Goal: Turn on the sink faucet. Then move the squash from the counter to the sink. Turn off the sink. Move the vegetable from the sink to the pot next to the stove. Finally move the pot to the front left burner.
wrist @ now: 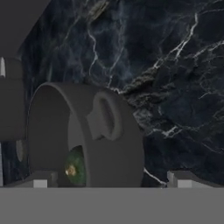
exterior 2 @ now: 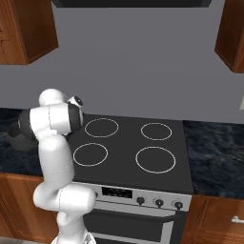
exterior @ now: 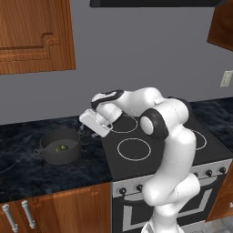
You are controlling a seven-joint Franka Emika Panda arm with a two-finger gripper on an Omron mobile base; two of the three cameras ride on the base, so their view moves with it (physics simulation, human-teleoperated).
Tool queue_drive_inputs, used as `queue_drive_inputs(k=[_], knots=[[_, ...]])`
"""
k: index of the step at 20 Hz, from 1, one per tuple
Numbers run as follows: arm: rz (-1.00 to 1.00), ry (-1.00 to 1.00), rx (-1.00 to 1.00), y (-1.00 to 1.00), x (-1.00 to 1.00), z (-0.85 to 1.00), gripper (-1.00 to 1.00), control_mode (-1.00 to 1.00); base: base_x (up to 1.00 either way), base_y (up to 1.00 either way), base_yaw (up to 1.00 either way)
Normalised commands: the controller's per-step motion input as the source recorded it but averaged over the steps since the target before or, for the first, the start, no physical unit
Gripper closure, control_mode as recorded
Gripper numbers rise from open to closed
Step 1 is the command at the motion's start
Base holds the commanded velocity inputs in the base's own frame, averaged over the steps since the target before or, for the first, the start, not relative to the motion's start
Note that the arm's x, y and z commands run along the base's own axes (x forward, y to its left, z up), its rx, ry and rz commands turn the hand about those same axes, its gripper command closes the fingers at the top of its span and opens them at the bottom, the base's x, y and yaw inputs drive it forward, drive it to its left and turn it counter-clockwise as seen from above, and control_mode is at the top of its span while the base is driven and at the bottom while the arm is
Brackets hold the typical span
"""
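Left base view: the pot [exterior: 59, 146] stands on the worktop [exterior: 27, 175] just left of the stove [exterior: 150, 150], nearer the worktop's back edge, with the squash [exterior: 59, 148] lying inside. The end effector [exterior: 87, 126] hangs just right of the pot, at the stove's left edge.

Right base view: the arm hides most of the pot [exterior 2: 21, 138]; all four burners are bare.

Hand view: end effector [wrist: 109, 180] released, fingertips [wrist: 183, 179] spread wide, still short of the pot's near loop handle [wrist: 105, 117], nothing grasped.
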Motion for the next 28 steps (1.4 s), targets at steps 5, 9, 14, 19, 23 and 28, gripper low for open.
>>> queue_drive_inputs(k=[5,9,14,19,23,28], knots=[[0.09,0.0,0.03,0.2,0.15,-0.15,-1.0,-1.0,0.0,0.0,0.0],[0.09,0.0,0.03,0.21,0.12,-0.16,-1.0,-1.0,0.0,0.0,0.0],[0.1,0.0,0.04,0.19,0.04,-0.13,-1.0,-1.0,0.0,0.0,0.0],[0.12,0.0,0.04,0.19,0.0,-0.08,-1.0,-1.0,0.0,0.0,0.0],[0.1,0.0,0.0,0.21,0.01,-0.22,-1.0,-1.0,0.0,0.0,0.0],[0.08,-0.01,0.0,0.21,0.01,-0.19,-1.0,-1.0,0.0,0.0,0.0]])
